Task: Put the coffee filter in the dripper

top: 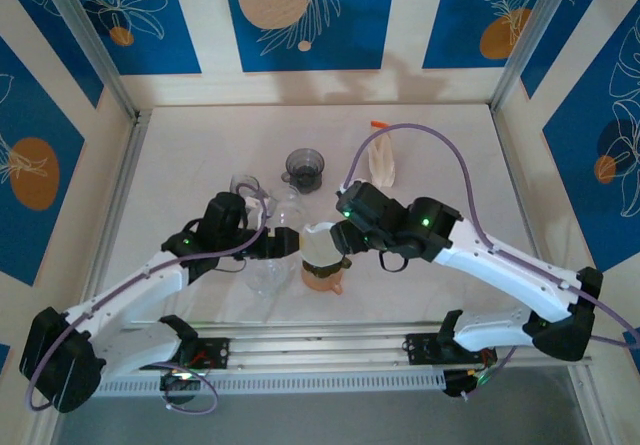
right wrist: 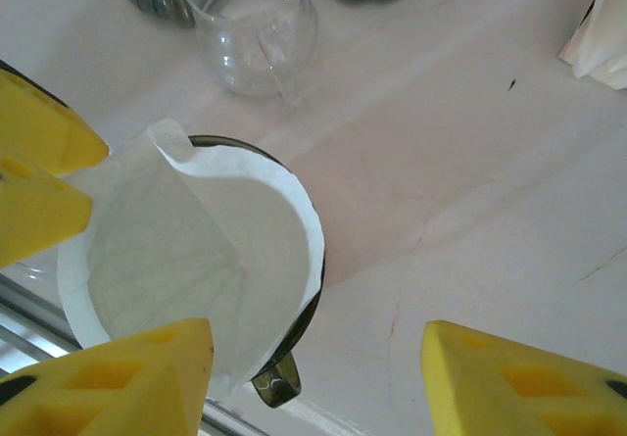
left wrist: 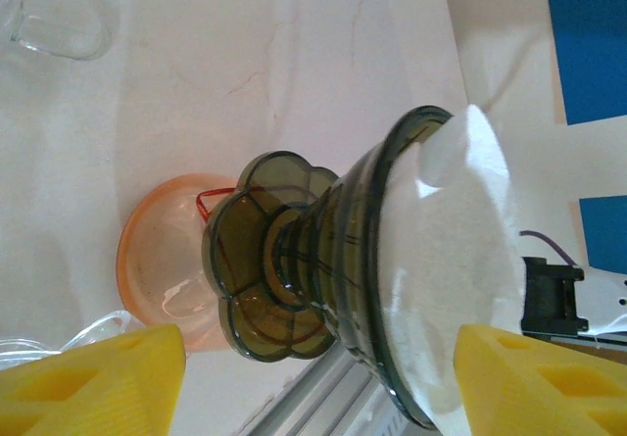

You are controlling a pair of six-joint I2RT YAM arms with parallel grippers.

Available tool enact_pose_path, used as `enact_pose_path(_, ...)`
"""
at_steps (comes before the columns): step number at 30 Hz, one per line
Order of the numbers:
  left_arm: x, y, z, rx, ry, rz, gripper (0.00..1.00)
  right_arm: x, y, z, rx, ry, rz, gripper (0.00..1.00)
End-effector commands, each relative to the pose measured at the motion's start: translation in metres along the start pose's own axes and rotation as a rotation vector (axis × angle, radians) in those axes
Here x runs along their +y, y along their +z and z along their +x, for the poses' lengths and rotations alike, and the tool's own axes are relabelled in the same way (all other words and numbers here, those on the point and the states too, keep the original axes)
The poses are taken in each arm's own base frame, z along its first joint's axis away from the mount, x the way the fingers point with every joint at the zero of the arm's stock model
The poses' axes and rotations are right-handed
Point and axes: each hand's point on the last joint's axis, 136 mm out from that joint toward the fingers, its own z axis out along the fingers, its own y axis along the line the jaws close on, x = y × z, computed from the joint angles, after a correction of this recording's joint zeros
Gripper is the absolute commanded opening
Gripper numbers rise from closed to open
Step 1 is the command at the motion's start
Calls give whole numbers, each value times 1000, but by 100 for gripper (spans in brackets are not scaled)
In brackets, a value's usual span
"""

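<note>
A smoky dark dripper (left wrist: 294, 260) with a flower-shaped foot stands over an orange cup (left wrist: 157, 269) near the table's front. The white coffee filter (left wrist: 460, 250) sits inside it, its paper edge rising above the rim (right wrist: 206, 250). My left gripper (left wrist: 313, 387) is open, its yellow fingers (left wrist: 98, 382) at the left side of the dripper and filter. From the right, my right gripper (right wrist: 318, 382) hangs open just above the dripper's rim and handle, holding nothing. From above, both grippers (top: 290, 243) (top: 345, 237) flank the filter (top: 320, 243).
A glass carafe (right wrist: 250, 29) stands behind the dripper, and a second dark dripper (top: 303, 168) sits further back. A stack of paper filters (top: 382, 160) lies at the back right. Another clear glass vessel (top: 268, 273) is under the left arm. The metal rail (top: 320, 350) runs along the front.
</note>
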Motion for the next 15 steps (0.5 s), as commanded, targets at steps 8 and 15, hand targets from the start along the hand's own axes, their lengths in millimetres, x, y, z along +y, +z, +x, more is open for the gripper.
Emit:
enact_pose_path(8,-34,-40,-19,-128,115,10,74,-11,-18,17,-125,37,-29,56)
enact_pose_path(15,-1,-55,-18,-247,107,-125,84,-16,8,73,-69,153,-105,60)
